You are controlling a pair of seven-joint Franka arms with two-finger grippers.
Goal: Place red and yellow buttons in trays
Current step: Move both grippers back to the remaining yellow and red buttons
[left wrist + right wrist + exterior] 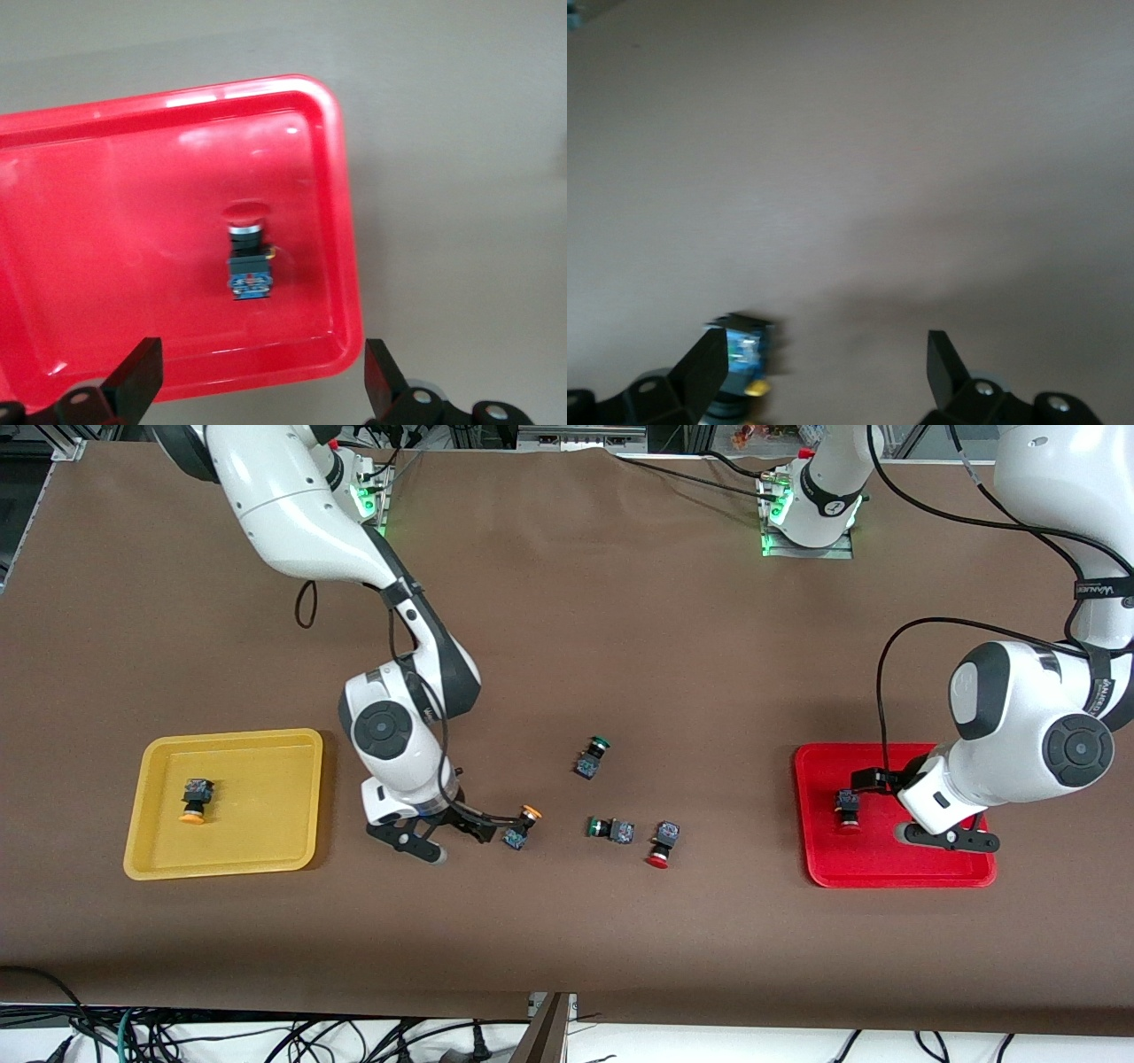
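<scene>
The red tray (pixel 886 868) lies toward the left arm's end of the table. A red button (pixel 848 810) lies on its side in it, free of any grip. My left gripper (pixel 917 815) hangs open high over that tray. In the left wrist view the red button (pixel 250 258) rests apart from the open left gripper (pixel 257 385), inside the red tray (pixel 106 177). The yellow tray (pixel 266 815) holds a yellow button (pixel 195 801). My right gripper (pixel 456 840) is open low over the table beside a second yellow button (pixel 522 828). That yellow button (pixel 744 352) sits by one finger (pixel 709 367) of the right gripper (pixel 826 367). Another red button (pixel 662 843) lies on the table.
Two green-capped switches lie mid-table, one (pixel 592 756) farther from the front camera and one (pixel 610 829) next to the loose red button. Brown cloth covers the table. Cables hang below its front edge.
</scene>
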